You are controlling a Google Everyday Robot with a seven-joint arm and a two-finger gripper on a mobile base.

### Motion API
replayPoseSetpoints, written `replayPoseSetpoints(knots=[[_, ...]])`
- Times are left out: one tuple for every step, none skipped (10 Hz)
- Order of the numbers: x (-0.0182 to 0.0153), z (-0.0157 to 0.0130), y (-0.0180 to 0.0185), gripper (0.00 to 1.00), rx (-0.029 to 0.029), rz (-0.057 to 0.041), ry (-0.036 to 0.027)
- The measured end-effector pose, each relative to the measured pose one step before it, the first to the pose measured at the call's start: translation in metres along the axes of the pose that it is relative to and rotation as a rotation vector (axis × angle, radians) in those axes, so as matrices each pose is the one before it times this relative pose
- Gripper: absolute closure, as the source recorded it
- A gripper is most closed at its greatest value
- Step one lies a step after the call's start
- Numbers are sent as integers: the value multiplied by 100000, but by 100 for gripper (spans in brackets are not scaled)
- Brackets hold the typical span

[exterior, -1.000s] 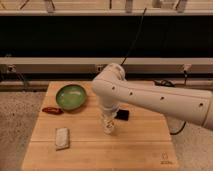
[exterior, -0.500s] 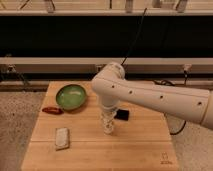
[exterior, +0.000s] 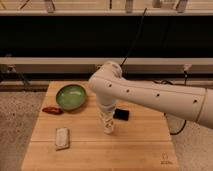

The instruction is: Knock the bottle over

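Reaching down over the middle of the wooden table, the gripper has its fingers shut; the bottle cannot be made out for certain. Left lie a white packet, a red item and green bowl; bare wood spreads right.

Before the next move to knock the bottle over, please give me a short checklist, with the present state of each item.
1. Bottle in view: cannot tell; the arm may hide it.
2. Gripper over the table, near its middle: ok.
3. Jaws shut: ok.
4. Green bowl away from gripper: ok.
5. Black object close beside gripper, may be hit: not ok.
6. White packet and red object apart from gripper: ok.
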Motion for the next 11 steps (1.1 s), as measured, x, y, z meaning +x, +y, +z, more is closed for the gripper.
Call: replayPoseSetpoints(knots=[[65, -11, -80, 98, -80, -20, 1], [71, -16, -157, 98, -88, -67, -6], [27, -12, -110, 98, -94, -96, 82], [-161, -24, -202, 98, 90, -392, 14], [-29, 27, -172, 98, 16, -296, 168], [26, -54, -130, 98, 131, -221, 187], [18, -40, -112, 98, -20, -139, 64], [14, -17, -116, 98, 105, -55, 126], [-124, -7, -137, 98, 129, -320, 64], [-184, -25, -203, 98, 279, -353, 350], [-292, -17, -177, 98, 89, -349, 57]])
